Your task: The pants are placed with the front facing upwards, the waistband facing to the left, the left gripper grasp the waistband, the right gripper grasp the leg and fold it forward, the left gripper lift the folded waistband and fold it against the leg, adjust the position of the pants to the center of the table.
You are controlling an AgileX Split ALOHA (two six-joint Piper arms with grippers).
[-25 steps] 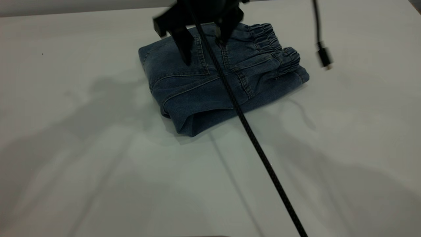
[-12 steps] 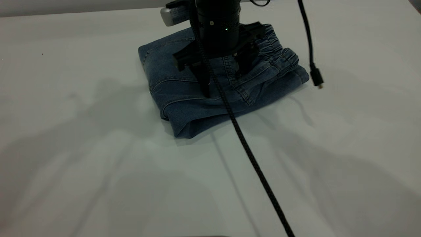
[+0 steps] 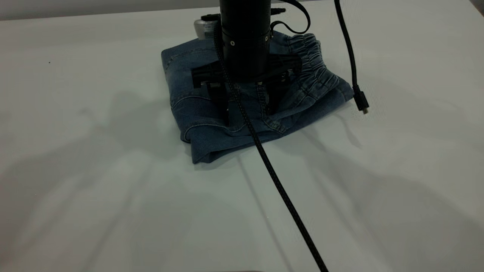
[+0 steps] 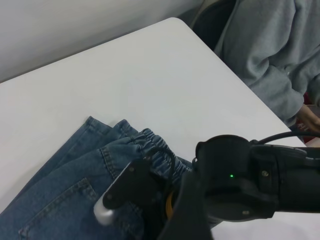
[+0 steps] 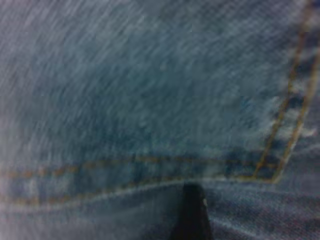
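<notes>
Both folds look done: the pants [image 3: 242, 109] lie as a compact bundle on the table [image 3: 75, 189], waistband [image 3: 315, 68] uppermost. The right gripper [image 3: 247, 109] presses down on the bundle, jaws spread wide and gripping nothing, denim beneath and between them. Centring likely remains. The left gripper shows only a fingertip.

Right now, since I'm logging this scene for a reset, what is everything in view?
pants: one, blue denim, folded, on the table
waistband: one, blue, gathered, at the fold's right end
table: one, white, under the pants
braided cable: one, black, running from the arm over the table
plug: one, black, dangling right of the pants
person: one, grey top, beside the table
right gripper: one, black, open, fingertips on the pants
left gripper: one, black, only a fingertip in view
</notes>
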